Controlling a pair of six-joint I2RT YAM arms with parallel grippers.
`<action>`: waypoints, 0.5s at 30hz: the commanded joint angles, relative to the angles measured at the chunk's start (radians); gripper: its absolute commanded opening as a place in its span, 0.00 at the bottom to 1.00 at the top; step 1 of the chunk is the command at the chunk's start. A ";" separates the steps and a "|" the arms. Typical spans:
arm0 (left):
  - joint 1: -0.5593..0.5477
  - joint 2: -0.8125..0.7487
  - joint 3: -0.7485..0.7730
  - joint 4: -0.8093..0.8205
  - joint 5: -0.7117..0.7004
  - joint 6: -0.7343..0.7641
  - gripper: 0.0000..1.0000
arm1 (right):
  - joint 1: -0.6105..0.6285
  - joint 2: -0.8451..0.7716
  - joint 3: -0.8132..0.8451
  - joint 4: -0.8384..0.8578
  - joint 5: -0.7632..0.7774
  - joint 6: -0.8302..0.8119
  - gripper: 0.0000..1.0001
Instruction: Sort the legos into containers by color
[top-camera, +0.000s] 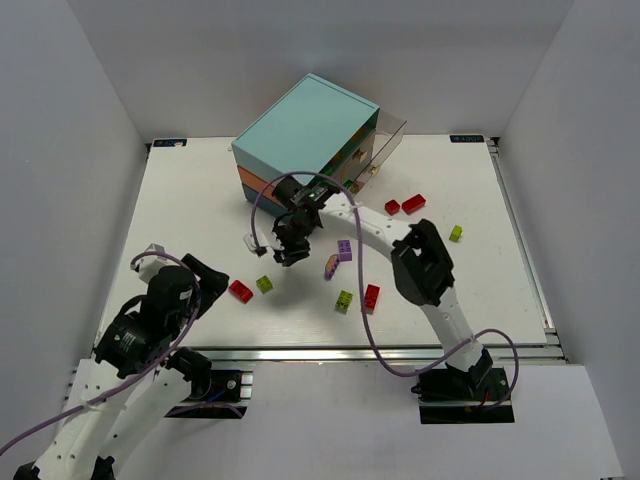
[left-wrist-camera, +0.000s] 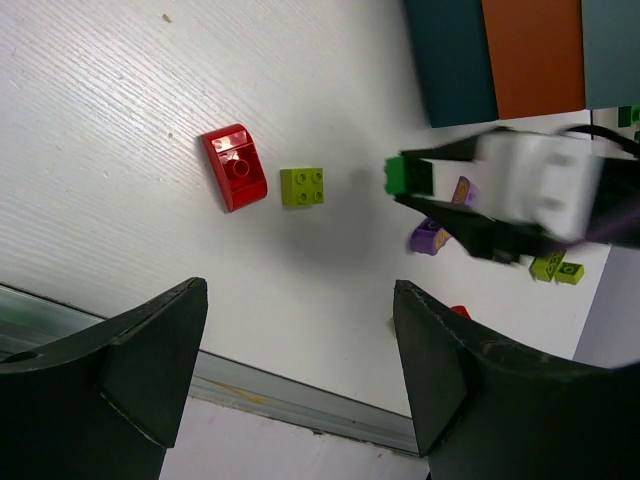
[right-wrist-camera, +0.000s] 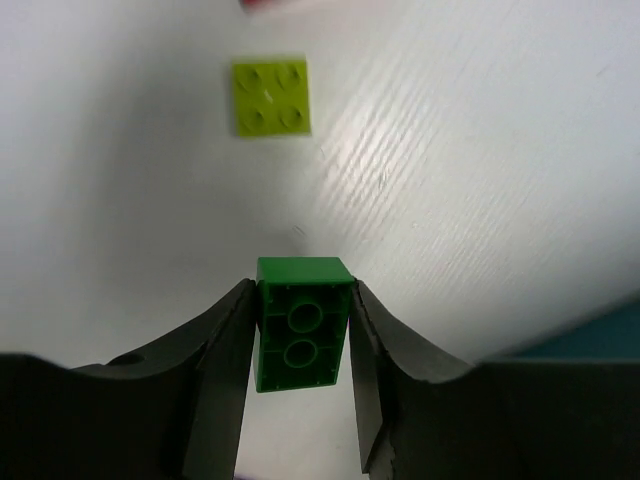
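My right gripper (top-camera: 288, 254) is shut on a green brick (right-wrist-camera: 301, 322), held above the table just in front of the chest (top-camera: 305, 135). The green brick also shows in the left wrist view (left-wrist-camera: 409, 176). Below and ahead of it lies a yellow-green brick (right-wrist-camera: 270, 96) (top-camera: 264, 284) next to a red brick (top-camera: 240, 291) (left-wrist-camera: 235, 166). My left gripper (top-camera: 212, 280) (left-wrist-camera: 300, 292) is open and empty, just left of the red brick. The chest has light teal, orange and dark teal layers, with a clear drawer (top-camera: 378, 148) pulled out on its right.
Loose bricks lie mid-table: purple (top-camera: 344, 250), pink-purple (top-camera: 331, 267), yellow-green (top-camera: 344, 301), red (top-camera: 371, 297). Two red bricks (top-camera: 404, 205) and a yellow-green one (top-camera: 455, 233) lie to the right. White walls enclose the table; a metal rail (left-wrist-camera: 300, 405) runs along its near edge.
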 joint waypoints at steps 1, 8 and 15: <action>-0.004 0.011 -0.017 0.038 0.004 -0.004 0.85 | -0.005 -0.218 -0.011 -0.050 -0.234 0.100 0.00; -0.004 0.061 -0.061 0.142 0.026 0.019 0.85 | -0.062 -0.553 -0.258 0.261 -0.423 0.449 0.00; 0.007 0.190 -0.103 0.248 0.080 0.089 0.85 | -0.209 -0.642 -0.286 0.575 -0.149 0.878 0.00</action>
